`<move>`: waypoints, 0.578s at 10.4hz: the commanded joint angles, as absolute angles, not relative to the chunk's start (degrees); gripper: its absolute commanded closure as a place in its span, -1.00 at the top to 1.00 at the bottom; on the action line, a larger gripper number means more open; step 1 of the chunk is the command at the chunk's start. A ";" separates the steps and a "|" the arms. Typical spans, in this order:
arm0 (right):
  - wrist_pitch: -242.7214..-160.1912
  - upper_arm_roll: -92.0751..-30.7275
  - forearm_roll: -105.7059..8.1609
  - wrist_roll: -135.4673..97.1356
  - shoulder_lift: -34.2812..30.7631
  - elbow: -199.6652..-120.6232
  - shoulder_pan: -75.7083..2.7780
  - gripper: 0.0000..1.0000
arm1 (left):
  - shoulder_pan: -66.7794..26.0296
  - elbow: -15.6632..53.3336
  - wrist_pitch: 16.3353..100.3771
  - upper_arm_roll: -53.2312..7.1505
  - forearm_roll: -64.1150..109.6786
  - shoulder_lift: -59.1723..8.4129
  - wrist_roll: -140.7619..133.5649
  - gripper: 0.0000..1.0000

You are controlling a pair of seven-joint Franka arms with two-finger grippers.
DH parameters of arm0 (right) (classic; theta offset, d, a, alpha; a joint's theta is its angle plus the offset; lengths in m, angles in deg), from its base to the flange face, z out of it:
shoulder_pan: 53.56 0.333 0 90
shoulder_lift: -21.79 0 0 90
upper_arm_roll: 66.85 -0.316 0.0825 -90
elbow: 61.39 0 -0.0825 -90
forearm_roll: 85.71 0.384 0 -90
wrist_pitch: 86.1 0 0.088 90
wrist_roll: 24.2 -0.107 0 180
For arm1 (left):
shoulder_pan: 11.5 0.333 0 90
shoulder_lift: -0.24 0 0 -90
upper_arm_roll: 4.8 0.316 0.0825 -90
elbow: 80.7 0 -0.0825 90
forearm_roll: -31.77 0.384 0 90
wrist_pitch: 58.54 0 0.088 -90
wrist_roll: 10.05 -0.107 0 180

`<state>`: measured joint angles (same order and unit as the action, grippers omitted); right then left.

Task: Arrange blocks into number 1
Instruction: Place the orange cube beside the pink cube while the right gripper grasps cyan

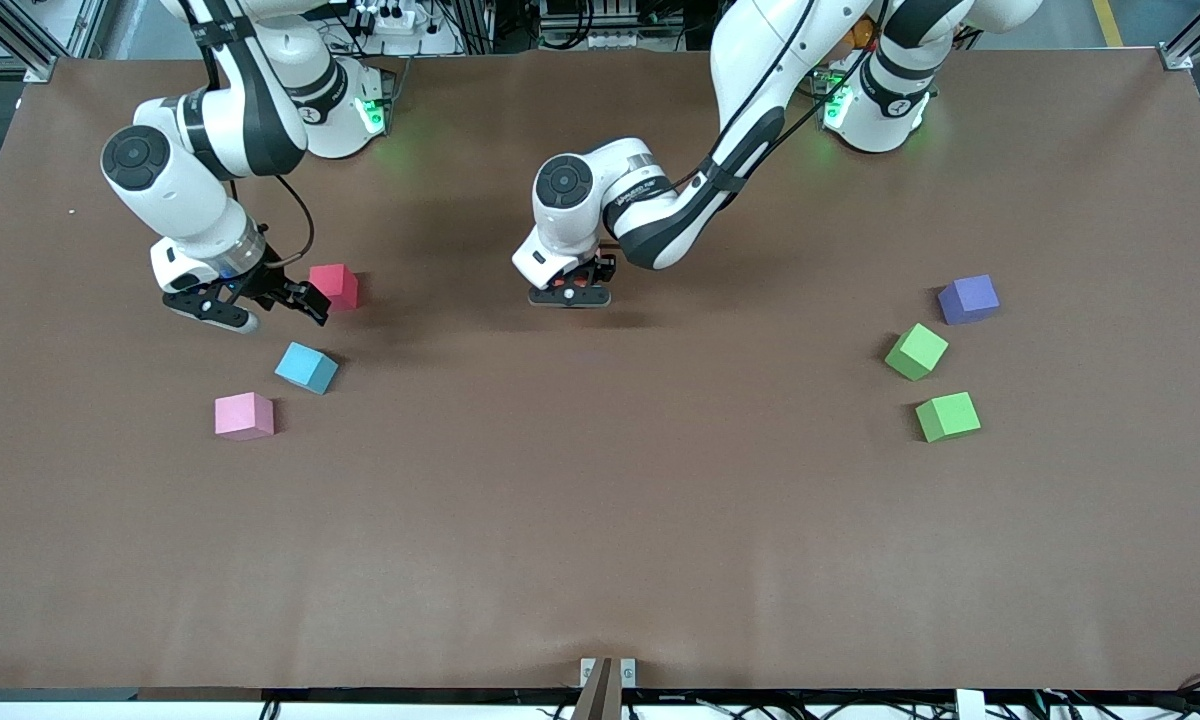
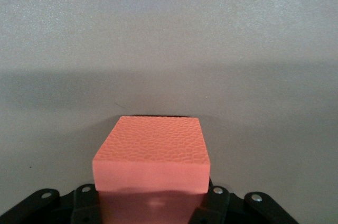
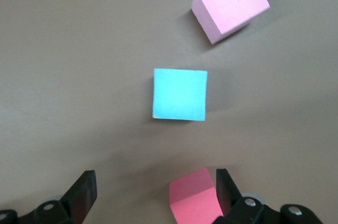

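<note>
Though nearly hidden under the wrist in the front view, clamped in the closed left gripper (image 1: 570, 296): the orange block (image 2: 153, 155), low over the middle of the table (image 1: 600, 560). Seen properly only from the left wrist view, filling the gap between the jaws, pebbled top face up. Whether resting on the surface or just clear of it, cannot tell.

Right gripper (image 1: 260, 305): spread wide, holding nothing, well above the right arm's end of the table. Well below one fingertip, the red block (image 1: 335, 286). Shown by the right wrist view as partly below the spread jaws, nearer to one finger than to the other. Nearer to the front camera than the red one, the light blue block (image 1: 306, 367), then the pink block (image 1: 244, 416), near each other but not touching.

Toward the left arm's end, outside both wrist views: one green block (image 1: 916, 351), a second green block (image 1: 947, 416) nearer to the front camera, and the purple cube (image 1: 968, 299) farther from it, all near one another, none touching.
</note>
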<state>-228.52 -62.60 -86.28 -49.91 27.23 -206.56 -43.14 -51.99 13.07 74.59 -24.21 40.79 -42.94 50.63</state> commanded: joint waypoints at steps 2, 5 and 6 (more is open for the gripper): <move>-232.59 -62.81 -85.27 -48.81 22.34 -207.20 -46.35 1.00 | -52.81 12.02 74.61 -22.21 41.70 -43.09 52.18 -1.00; -235.16 -62.81 -85.09 -48.90 18.99 -206.67 -48.03 1.00 | -52.98 12.37 74.52 -22.20 41.71 -43.35 52.18 -1.00; -236.82 -62.89 -85.09 -49.42 17.76 -206.67 -48.03 1.00 | -53.16 12.37 74.52 -22.20 41.71 -43.61 52.18 -1.00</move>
